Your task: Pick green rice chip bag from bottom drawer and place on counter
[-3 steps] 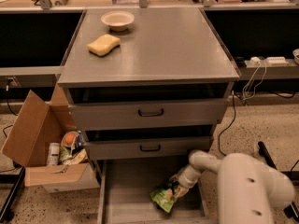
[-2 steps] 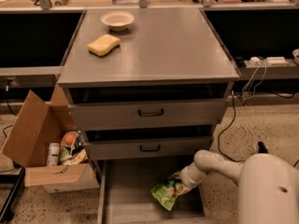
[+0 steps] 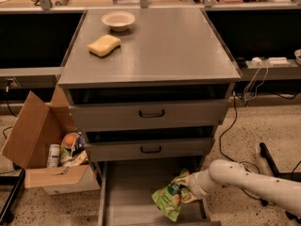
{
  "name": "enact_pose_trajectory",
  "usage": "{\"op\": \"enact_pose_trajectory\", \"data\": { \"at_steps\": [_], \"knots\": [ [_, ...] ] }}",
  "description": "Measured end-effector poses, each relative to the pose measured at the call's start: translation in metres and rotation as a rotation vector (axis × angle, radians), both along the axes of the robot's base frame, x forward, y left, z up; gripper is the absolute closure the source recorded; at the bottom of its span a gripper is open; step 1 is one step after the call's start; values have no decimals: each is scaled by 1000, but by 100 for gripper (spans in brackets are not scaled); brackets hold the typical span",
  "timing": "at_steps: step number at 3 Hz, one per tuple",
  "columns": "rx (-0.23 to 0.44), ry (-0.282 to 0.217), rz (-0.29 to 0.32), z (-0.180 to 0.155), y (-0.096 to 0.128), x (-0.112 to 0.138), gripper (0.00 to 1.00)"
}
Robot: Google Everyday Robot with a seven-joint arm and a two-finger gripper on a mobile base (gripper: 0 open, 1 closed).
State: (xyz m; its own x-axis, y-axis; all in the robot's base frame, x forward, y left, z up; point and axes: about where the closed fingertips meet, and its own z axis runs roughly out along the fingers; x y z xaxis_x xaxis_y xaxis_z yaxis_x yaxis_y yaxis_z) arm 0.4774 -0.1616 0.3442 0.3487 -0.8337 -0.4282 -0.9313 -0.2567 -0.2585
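Fig.: gripper (image 3: 186, 192), reaching in from the right side of the bottom drawer (image 3: 126, 192), is pinching the green rice chip bag (image 3: 169, 200) by its upper-right end. Bag is hanging over drawer's right half, long axis slanting down-left, away from gripper (counter (image 3: 164, 46) is sitting directly above drawer).

End effector (image 3: 185, 192) sits right of green rice chip bag (image 3: 167, 200), above bottom drawer (image 3: 127, 188).

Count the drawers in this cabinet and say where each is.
3: the top drawer and middle drawer, stacked under the counter, and the bottom drawer, pulled out, above which the claw meets the green chip bag. None seem hidden.
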Motion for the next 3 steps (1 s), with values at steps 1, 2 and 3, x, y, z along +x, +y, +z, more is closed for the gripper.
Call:
{"op": "enact_pose_trajectory", "data": {
  "at_steps": [1,2,3],
  "knots": [
    [1,-5,6,2,2,0,100],
    [43,-77,19,29,6,1,100],
    [94,-269,65,107,20,-2,100]
  ]
}}
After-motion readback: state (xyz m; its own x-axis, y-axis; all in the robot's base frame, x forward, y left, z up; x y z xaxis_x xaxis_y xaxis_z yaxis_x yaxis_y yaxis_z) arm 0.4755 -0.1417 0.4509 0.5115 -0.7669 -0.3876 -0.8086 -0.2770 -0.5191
